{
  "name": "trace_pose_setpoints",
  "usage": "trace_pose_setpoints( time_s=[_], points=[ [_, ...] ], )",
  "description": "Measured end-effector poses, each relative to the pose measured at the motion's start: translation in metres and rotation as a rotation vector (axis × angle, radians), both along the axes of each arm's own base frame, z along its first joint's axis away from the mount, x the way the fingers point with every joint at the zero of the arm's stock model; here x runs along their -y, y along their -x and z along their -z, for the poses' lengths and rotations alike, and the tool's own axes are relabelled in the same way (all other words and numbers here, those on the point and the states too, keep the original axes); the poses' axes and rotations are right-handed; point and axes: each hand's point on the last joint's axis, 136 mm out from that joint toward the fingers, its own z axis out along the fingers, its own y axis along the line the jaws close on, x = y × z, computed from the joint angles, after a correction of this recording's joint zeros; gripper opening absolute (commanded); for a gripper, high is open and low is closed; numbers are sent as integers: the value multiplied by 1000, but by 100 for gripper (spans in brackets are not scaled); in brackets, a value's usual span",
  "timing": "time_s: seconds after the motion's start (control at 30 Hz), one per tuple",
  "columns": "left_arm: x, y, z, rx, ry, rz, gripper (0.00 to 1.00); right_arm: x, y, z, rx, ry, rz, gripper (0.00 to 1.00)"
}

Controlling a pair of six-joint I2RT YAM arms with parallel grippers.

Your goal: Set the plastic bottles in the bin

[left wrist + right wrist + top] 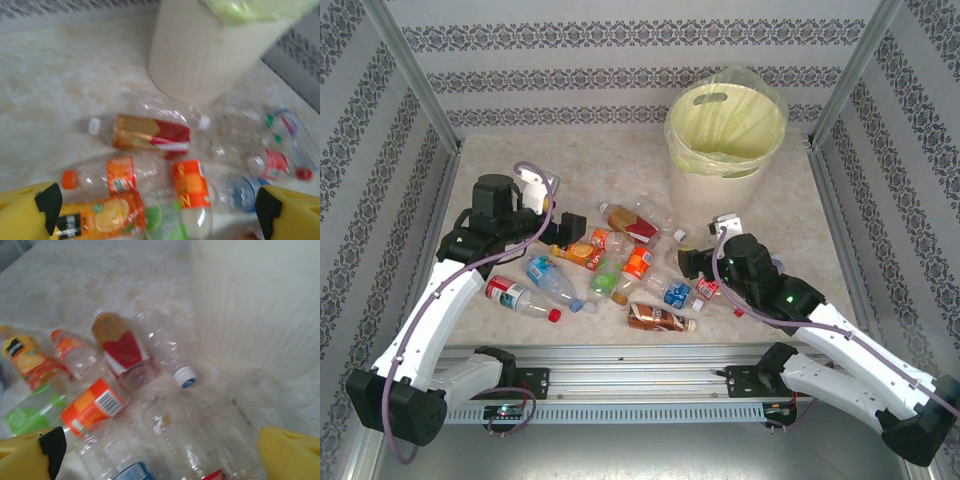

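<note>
Nearest me, well in front of the bin, a brown-labelled bottle and a red-capped bottle mark the near fringe of the plastic bottles, all lying flat on the desk to the bin's near-left. The right claw hangs wide and empty over the end of the heap in front of the bin, while the left claw, its yellow fingers spread just as wide around nothing, hovers at the side farthest left of the bin. A clear, unlabelled bottle lies closest to the bin's base
</note>
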Motion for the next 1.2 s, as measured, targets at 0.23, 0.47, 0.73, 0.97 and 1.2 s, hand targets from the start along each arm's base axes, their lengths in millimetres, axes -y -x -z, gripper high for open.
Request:
trace_pose_setpoints(
  time_s=[0.23, 0.47, 0.73, 0.97, 1.2],
  points=[
    [9, 34, 22, -118, -19, 135, 100, -44, 35, 29, -189, 108, -185, 92],
    [18, 55, 26, -158, 27, 218, 100, -73, 75, 53, -336, 223, -372, 80],
    [21, 62, 40, -201, 45, 240, 100, -87, 104, 76, -414, 354, -508, 77],
    [20, 65, 50, -208, 39, 234, 100, -103, 116, 95, -442, 458, -600, 76],
    [19, 62, 53, -180, 38, 222, 100, -107, 115, 118, -480, 543, -630, 81]
  ],
)
